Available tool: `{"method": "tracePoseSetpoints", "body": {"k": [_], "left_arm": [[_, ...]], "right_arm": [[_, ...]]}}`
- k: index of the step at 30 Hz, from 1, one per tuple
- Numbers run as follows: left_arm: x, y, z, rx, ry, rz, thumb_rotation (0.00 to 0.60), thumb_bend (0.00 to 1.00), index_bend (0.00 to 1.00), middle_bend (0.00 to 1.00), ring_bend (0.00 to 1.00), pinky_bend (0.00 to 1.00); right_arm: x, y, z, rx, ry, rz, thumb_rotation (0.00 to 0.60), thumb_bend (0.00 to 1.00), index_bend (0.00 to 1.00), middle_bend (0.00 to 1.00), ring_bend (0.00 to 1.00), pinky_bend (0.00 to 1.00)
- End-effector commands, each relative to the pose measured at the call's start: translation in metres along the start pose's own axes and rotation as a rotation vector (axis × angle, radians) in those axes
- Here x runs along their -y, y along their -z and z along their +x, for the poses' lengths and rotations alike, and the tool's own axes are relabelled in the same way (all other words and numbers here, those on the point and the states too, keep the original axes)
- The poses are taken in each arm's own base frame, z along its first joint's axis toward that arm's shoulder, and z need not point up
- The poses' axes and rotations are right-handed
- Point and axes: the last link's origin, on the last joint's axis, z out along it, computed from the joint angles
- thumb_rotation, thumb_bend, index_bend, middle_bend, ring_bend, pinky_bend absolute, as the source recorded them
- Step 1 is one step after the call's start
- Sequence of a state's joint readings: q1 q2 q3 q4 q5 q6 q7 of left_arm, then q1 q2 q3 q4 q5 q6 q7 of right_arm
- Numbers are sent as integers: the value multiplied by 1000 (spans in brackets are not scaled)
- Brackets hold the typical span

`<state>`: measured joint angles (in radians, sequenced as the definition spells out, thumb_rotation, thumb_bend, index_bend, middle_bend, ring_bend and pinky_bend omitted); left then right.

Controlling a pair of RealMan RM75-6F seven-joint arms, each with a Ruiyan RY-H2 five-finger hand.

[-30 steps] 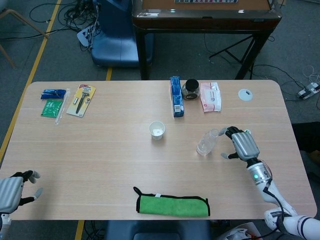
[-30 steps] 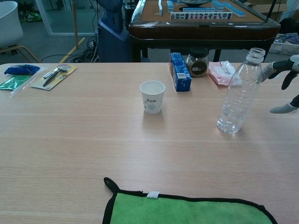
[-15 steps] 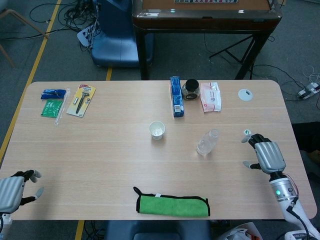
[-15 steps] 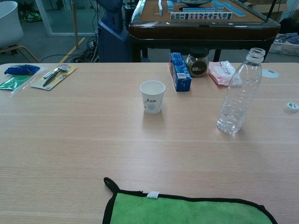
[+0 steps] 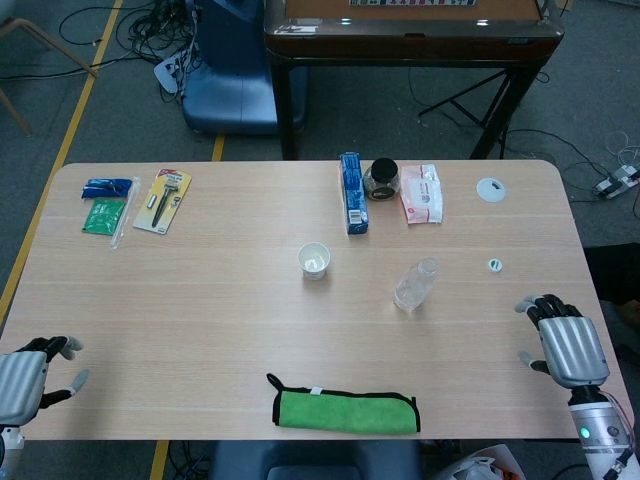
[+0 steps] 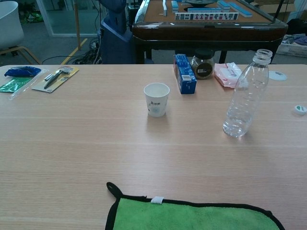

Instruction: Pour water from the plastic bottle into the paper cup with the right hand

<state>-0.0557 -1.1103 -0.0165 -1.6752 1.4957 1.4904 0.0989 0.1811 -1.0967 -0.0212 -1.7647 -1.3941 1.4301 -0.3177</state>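
A clear plastic bottle [image 5: 414, 284] [image 6: 245, 99] stands upright and uncapped right of the table's middle, with a little water at its bottom. The white paper cup [image 5: 314, 260] [image 6: 157, 99] stands upright to its left, apart from it. A small bottle cap [image 5: 494, 265] [image 6: 300, 109] lies on the table right of the bottle. My right hand [image 5: 567, 344] hovers at the table's right front edge, well clear of the bottle, fingers apart and holding nothing. Over the front left corner, my left hand [image 5: 25, 380] is open and empty. Neither hand shows in the chest view.
A green cloth [image 5: 346, 409] [image 6: 192, 215] lies at the front edge. At the back stand a blue box [image 5: 351, 193], a dark jar [image 5: 381, 180], a pink packet [image 5: 421, 193] and a white lid [image 5: 490, 188]. Packaged tools [image 5: 163, 200] and bags [image 5: 106, 204] lie at the back left.
My right hand has drawn back from beside the bottle, right and toward the front edge. The cap now lies on the table. The bottle stays upright.
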Motion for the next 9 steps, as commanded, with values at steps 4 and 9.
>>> {"method": "tracePoseSetpoints", "body": {"k": [4, 9], "left_arm": [[0, 0, 1, 1, -1, 2, 600, 224, 437, 514, 413, 605], [-1, 0, 1, 9, -6, 2, 600, 225, 437, 514, 413, 605]], "right_arm": [[6, 7, 4, -10, -49, 54, 600, 0, 342, 284, 203, 379], [4, 10, 7, -3, -55, 61, 600, 0, 342, 285, 203, 379]]}}
